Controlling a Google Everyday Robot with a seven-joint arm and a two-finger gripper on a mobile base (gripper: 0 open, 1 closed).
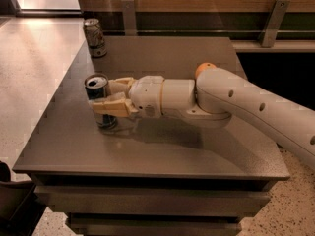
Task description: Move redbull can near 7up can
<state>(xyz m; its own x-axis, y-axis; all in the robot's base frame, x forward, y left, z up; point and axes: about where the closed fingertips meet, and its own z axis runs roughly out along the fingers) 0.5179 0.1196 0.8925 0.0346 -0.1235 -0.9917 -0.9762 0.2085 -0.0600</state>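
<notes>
The redbull can (pixel 98 89), slim and dark blue with a silver top, stands upright on the left part of the grey table (pixel 162 146). My gripper (pixel 105 97) reaches in from the right and its cream fingers (pixel 112 107) sit on either side of the can, closed against it. The lower half of the can is partly hidden behind the near finger. The 7up can (pixel 94 37), silvery-grey with dark markings, stands upright at the table's far left corner, well behind the redbull can.
The white arm (pixel 236 102) stretches across the right half of the table. The table's left edge drops to a light speckled floor (pixel 34 77). A wooden wall with metal brackets (pixel 273 18) runs behind the table.
</notes>
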